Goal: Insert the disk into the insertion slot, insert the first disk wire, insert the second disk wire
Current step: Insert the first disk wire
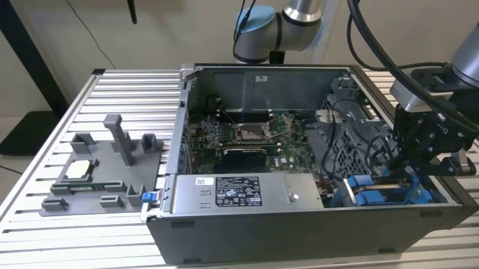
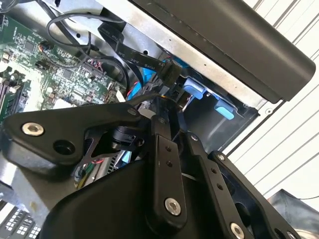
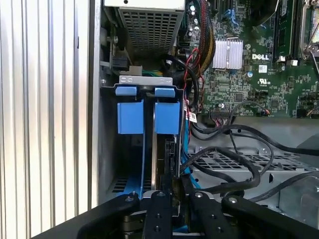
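**Tool down at the drive bay, disk seated edge-on**

On the exterior view's left, a grey fixture tray [image 1: 112, 168] is laid on the slatted bench [image 1: 134, 89]. A processor chip [image 1: 78, 168] is parked in it, well apart from the work, likely so that spare parts are kept clear of the arm.

In the middle, the open computer case [image 1: 299, 235] is set on its side so the interior is reached from above. The motherboard [image 1: 247, 134] is exposed. The labelled power-supply box [image 1: 239, 193] is mounted along the near wall, just beside the bay.

Toward the exterior view's right, the insertion slot [image 1: 378, 193] is marked by its blue rails in the grey cage. In the first wrist view the disk [image 3: 166, 149] is seen as a dark slab, edge-on, between the rails and below a blue tab. It is judged to be seated in the slot already.

The tool [image 1: 408, 171] is lowered into the bay from above. In both wrist views its tips [image 3: 174, 185] are drawn together at the disk's exposed edge, where the connectors are reached. Whether anything is pinched between them cannot be made out.

In the second wrist view a flat dark cable [image 2: 119, 50] is led to a black connector [image 2: 168, 74] just beyond the tool [image 2: 164, 104]. The wire step is judged to be in hand.
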Motion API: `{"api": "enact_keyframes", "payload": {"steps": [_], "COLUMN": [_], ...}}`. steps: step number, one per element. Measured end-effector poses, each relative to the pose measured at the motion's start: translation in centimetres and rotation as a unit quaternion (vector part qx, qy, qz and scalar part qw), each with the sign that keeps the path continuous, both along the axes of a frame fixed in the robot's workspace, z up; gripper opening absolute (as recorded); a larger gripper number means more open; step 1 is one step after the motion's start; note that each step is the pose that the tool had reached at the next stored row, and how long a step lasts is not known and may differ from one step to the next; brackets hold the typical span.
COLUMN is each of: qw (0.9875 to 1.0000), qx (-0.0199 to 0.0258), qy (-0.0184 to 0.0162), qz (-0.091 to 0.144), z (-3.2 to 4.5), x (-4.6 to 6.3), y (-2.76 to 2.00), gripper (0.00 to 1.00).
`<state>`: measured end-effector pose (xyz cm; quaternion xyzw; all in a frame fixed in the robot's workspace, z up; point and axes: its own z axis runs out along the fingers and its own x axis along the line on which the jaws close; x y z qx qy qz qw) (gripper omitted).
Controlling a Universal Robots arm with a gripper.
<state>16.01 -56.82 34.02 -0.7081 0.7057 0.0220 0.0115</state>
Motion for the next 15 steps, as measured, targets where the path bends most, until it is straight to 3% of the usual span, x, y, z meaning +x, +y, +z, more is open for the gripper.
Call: {"api": "enact_keyframes", "payload": {"steps": [8,15], "qw": [1.0,1.0], "qx": [0.0038,0.0037], "qy": [-0.0016,-0.0035], "qz": [-0.001,-0.007], "z": [0.52,0.51], "x": [-0.03,-0.15], "y": [-0.04,-0.2], "gripper": [0.0,0.0]}}
